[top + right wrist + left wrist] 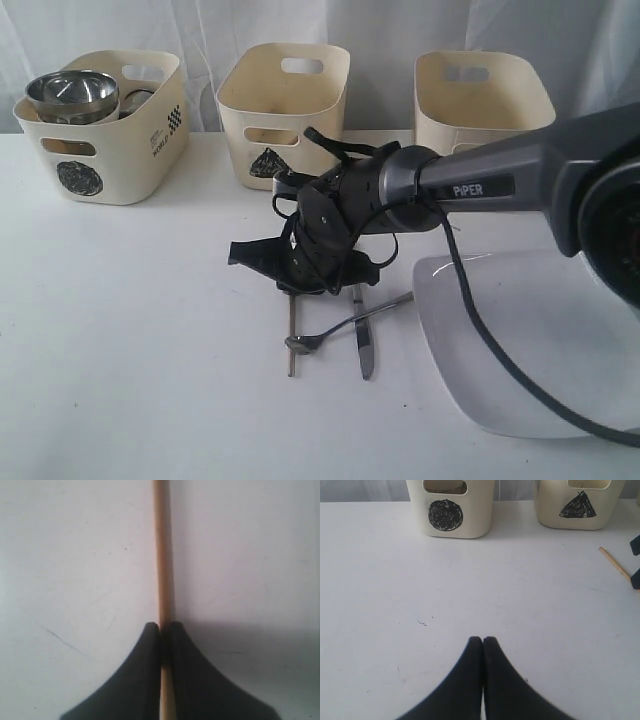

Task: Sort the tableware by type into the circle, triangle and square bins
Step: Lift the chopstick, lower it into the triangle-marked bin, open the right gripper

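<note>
Chopstick (162, 555) pinched in the right gripper (164, 630); left gripper (483, 640) closed, empty. Steel bowl (72, 92) sits in the far-left-corner circle bin (120, 165); knife (364, 345), spoon (350, 322), plate (550, 340) await sorting.

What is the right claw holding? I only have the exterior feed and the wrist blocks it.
Observer: Right claw is shut on a wooden chopstick; the right wrist view shows it.
Operator: Left claw? It's not in my frame.
Observer: Left claw is shut, with nothing in it.
Operator: Middle bin's mark is half hidden here.
Observer: The left wrist view shows a black triangle on the middle bin.
</note>
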